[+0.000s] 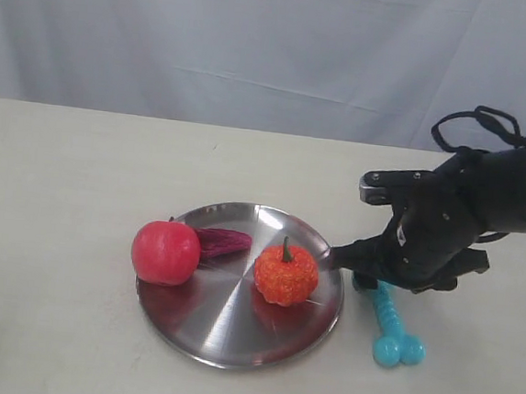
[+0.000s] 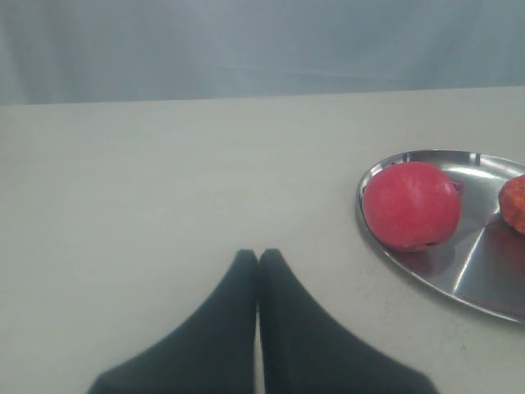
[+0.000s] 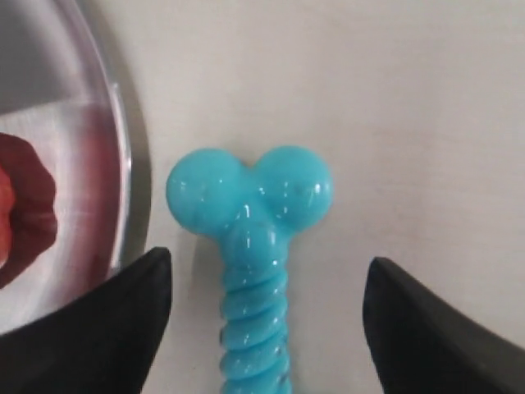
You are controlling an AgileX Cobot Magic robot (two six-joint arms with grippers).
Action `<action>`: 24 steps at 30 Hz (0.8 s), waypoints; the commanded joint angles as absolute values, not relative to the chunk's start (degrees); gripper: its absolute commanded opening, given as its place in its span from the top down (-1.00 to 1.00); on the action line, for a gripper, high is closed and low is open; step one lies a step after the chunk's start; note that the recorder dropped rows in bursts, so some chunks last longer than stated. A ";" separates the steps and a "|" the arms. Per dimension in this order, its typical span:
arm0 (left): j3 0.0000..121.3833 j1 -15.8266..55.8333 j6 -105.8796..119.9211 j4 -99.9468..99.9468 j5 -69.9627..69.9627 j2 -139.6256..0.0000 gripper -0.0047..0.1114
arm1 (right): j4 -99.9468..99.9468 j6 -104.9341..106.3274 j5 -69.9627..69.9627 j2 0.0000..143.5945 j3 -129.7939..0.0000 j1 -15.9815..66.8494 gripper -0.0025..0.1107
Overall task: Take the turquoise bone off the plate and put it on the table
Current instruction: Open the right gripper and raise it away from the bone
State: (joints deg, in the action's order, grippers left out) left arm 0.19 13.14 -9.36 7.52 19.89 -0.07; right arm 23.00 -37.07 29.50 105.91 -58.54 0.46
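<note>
The turquoise ribbed rubber bone (image 3: 246, 205) lies on the cream matte surface (image 1: 61, 189). The right hand (image 3: 267, 271) straddles it, part open. Best to lift straight up.

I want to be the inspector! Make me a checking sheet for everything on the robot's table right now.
Surface: table, pale and plain.
Job's things: bone lies on the table beside the plate, not on it; a gap shows between them.
Clutter: red apple, orange pumpkin and a purple thing, all on the plate.
Grippers: left tool shut, holding nothing, over bare table; right tool open, one finger on each side of the bone, not squeezing it.
Cables: black loops on top of the right arm.
Surroundings: white curtain behind the table.
</note>
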 commanded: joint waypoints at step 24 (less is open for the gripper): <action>0.00 13.30 -9.45 7.53 19.85 0.00 0.92 | 21.93 -33.06 61.53 62.59 -58.56 8.72 0.96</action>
State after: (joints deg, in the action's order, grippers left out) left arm 0.19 13.14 -9.36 7.52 19.89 -0.07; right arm 22.24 -34.05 60.47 67.09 -58.54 6.00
